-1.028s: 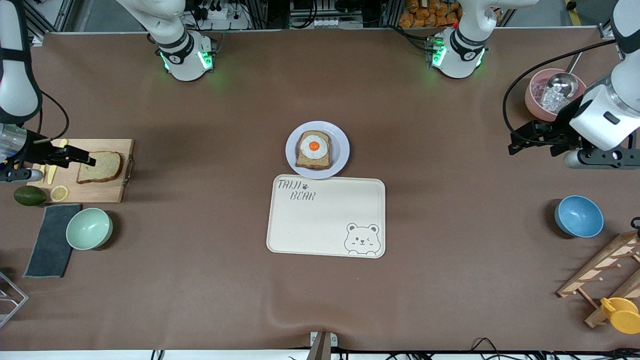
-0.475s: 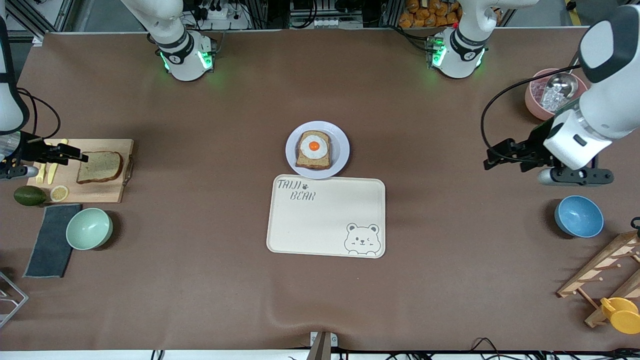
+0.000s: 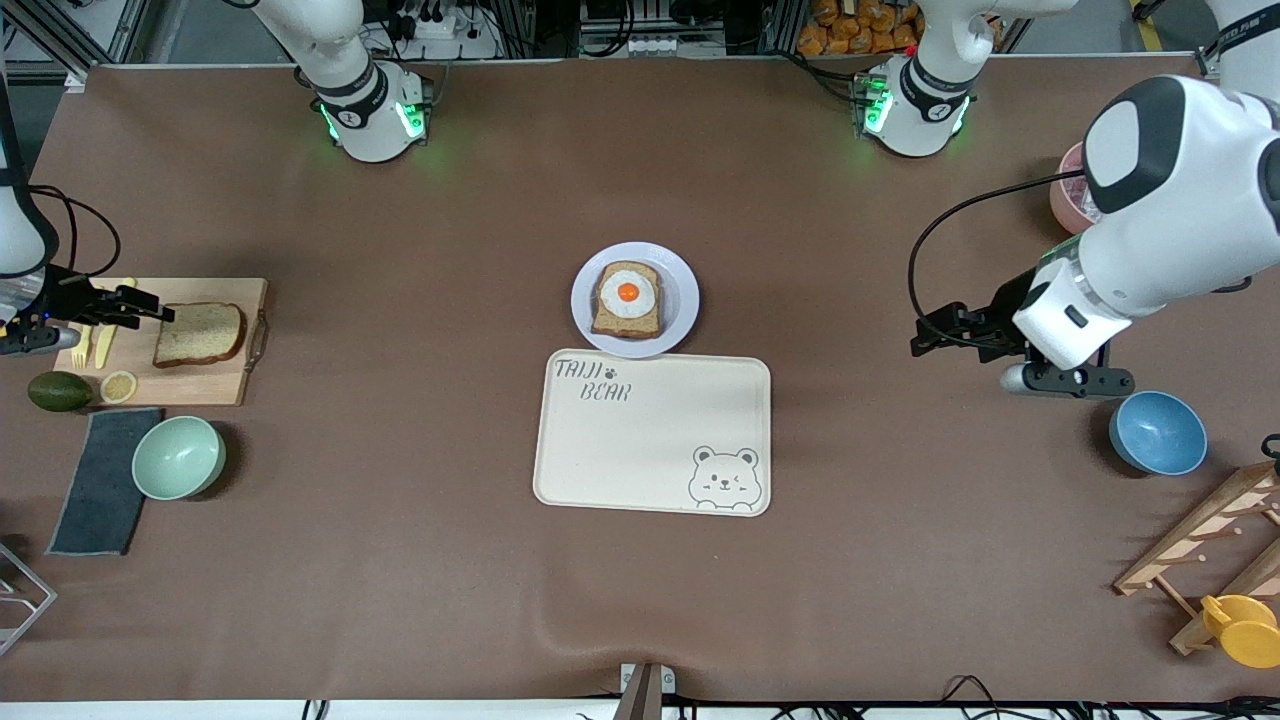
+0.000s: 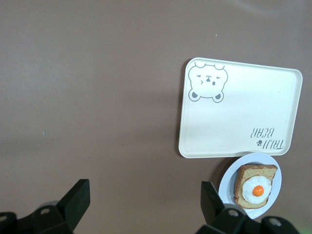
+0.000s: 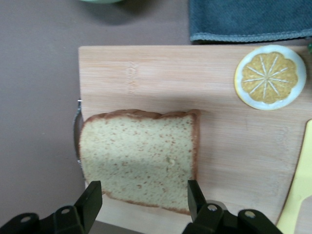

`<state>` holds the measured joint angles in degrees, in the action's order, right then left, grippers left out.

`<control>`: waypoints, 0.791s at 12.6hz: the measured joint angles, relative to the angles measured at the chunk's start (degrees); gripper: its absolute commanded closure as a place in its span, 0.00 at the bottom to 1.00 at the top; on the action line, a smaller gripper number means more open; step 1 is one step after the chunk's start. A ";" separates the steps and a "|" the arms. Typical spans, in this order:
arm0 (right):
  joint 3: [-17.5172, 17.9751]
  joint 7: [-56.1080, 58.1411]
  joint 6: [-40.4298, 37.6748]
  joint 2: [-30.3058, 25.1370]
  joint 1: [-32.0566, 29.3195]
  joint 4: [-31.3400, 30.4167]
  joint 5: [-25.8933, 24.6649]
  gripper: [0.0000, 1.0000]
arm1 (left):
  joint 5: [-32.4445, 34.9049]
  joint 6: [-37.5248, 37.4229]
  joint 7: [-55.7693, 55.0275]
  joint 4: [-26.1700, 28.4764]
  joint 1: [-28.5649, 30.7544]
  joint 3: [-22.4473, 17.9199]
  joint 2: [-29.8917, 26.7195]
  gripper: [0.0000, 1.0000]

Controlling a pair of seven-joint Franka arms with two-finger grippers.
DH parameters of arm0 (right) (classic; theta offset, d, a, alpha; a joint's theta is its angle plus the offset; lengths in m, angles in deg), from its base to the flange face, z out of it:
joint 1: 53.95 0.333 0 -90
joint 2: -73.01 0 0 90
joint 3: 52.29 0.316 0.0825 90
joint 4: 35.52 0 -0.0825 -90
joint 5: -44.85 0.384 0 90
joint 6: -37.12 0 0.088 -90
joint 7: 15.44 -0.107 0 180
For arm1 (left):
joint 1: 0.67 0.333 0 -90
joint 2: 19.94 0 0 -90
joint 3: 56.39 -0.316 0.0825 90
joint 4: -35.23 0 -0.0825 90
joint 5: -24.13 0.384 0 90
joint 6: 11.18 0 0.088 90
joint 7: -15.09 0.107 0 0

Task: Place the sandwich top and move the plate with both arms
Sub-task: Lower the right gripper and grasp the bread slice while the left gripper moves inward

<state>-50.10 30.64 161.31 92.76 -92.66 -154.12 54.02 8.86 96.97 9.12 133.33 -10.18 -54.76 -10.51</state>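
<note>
The sandwich top [image 3: 200,333], a bare wholemeal slice, lies flat on a wooden cutting board [image 3: 215,380] toward the right arm's end of the table. My right gripper [image 3: 150,306] hangs open over the board at the slice's edge. In the right wrist view the right gripper [image 5: 144,197] has its fingers [image 5: 92,199] astride the edge of the sandwich top [image 5: 139,156], holding nothing. The pale plate [image 3: 682,300] at the table's middle carries toast with a fried egg [image 3: 627,298]. My left gripper [image 3: 918,336] hovers open and empty over bare table, between the plate and a blue bowl.
A cream bear tray [image 3: 650,450] lies just nearer the camera than the plate. Lemon slice [image 3: 118,386], yellow cutlery [image 3: 100,340], avocado [image 3: 58,390], green bowl [image 3: 178,457] and grey cloth [image 3: 100,480] crowd the board. Blue bowl [image 3: 1157,432], pink bowl [image 3: 1062,195] and wooden rack [image 3: 1210,540] stand at the left arm's end.
The left arm has swung from beside the pink bowl toward the table's middle. The right gripper has drawn back a little from over the slice toward the board's outer end.
</note>
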 measured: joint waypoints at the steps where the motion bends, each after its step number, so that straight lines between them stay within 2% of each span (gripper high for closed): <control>1: 0.00 0.34 0.20 0.88 -0.36 0.34 0.01 0.26 | -0.02 0.16 0.00 0.04 -0.37 0.05 0.57 0.00; 2: 0.00 0.55 0.36 1.85 -0.66 0.94 0.01 0.32 | -0.02 0.53 0.00 0.04 -0.77 0.07 1.06 0.00; 4: 0.02 0.76 0.48 3.56 -0.81 2.09 0.03 0.37 | -0.03 0.80 0.00 0.05 -1.10 0.08 1.51 0.00; 10: 0.06 4.99 0.53 6.63 -0.95 4.36 1.60 0.37 | -1.76 0.80 0.00 0.14 -0.58 -0.04 1.84 0.00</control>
<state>-50.04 35.63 161.84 99.39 -93.61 -149.77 55.62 7.10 97.77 9.12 133.48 -10.76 -54.80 -8.68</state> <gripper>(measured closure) 0.366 0.000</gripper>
